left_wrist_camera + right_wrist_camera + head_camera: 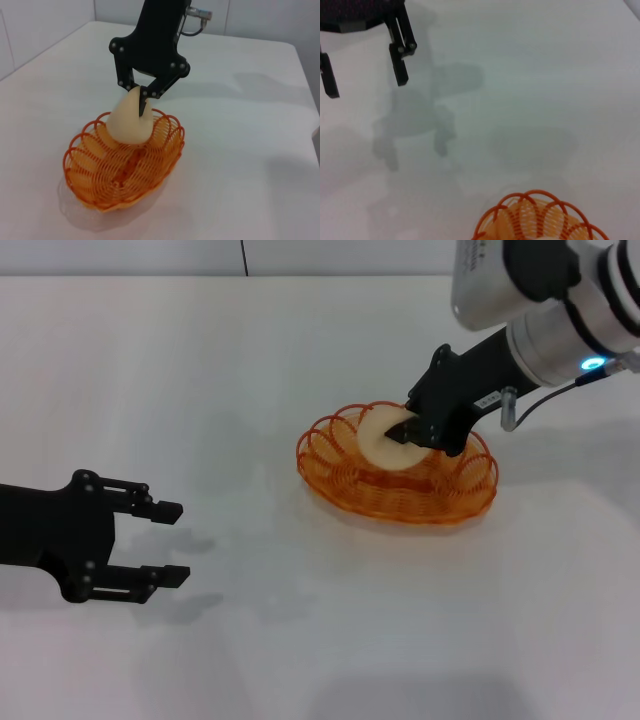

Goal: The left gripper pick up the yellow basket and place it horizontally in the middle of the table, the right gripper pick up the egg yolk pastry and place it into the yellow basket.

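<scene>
The egg yolk pastry (128, 119) is held tight by the right gripper (142, 96) over the yellow basket (122, 165) and should be let go gently, while the open left gripper (160, 543) is kept away.

The basket (397, 475) sits on the table (300, 360), right of centre. The pastry (383, 440) hangs tilted over it, at its far side, held between the right gripper's (408, 430) fingers from the far right. The left gripper (170, 542) is near left, well apart from the basket.
</scene>
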`<state>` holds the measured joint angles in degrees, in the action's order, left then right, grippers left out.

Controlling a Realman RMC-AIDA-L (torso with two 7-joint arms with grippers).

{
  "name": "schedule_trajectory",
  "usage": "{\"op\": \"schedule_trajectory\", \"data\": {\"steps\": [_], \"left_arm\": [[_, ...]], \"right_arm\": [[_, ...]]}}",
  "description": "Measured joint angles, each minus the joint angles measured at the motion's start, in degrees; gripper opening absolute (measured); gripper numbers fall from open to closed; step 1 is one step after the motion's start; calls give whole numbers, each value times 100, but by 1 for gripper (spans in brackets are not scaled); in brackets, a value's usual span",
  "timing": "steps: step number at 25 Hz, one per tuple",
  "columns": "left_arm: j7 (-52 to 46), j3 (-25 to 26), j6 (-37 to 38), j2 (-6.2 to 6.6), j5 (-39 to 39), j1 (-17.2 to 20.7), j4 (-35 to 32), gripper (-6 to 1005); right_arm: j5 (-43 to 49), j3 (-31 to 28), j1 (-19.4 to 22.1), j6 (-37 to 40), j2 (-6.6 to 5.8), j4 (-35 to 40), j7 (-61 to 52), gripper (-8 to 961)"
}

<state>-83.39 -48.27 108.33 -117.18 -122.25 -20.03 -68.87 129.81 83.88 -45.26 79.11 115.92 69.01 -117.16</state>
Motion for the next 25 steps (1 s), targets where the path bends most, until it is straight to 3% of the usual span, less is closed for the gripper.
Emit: {"op": "schedule_trajectory", "data": {"steps": [3, 16, 21, 25], "left_arm": [[-3, 3, -10, 8, 0, 12, 0, 644], [-2, 27, -86, 11, -2, 17, 10, 644], [69, 240, -114, 29, 3, 6, 92, 644], [188, 340, -169, 127, 53, -82, 407, 644]], "right_arm": [[30, 19, -26, -76, 0, -66, -8, 50], [32, -43, 81, 10, -38, 51, -17, 362], [-48, -687, 578, 333, -57, 636, 56, 550], [-782, -1411, 1193, 481, -67, 752, 563, 712]]}}
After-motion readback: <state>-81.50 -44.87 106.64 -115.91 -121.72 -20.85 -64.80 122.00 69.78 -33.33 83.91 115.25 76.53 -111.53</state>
